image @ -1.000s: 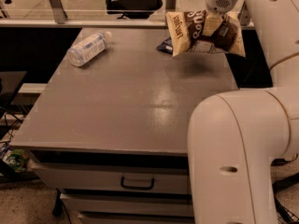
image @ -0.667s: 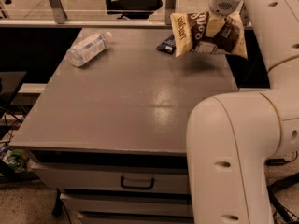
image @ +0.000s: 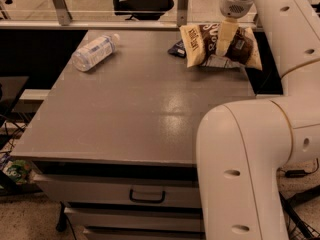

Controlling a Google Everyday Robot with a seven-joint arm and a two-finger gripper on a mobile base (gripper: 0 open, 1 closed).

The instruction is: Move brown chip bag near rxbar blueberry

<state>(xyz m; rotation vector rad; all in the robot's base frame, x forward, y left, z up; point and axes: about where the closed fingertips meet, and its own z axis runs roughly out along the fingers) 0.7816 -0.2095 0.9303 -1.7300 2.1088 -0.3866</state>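
Note:
The brown chip bag [image: 202,43], dark brown in the middle with pale yellow ends, is at the far right of the grey table [image: 145,109], low over or resting on it. My gripper [image: 224,38] comes down from above and is open above the bag's middle. The rxbar blueberry [image: 176,48], a small dark navy bar, lies just left of the bag. The bag's left end touches or overlaps it and hides part of it.
A clear plastic water bottle [image: 93,51] lies on its side at the table's far left. My white arm [image: 250,149] fills the right foreground. Drawers [image: 147,196] are below the front edge. An office chair [image: 142,1] stands behind the table.
My gripper has let go of the chip bag, which has come down and a little left, from hanging above the table's far right corner to table level beside the rxbar. The bottle has not moved.

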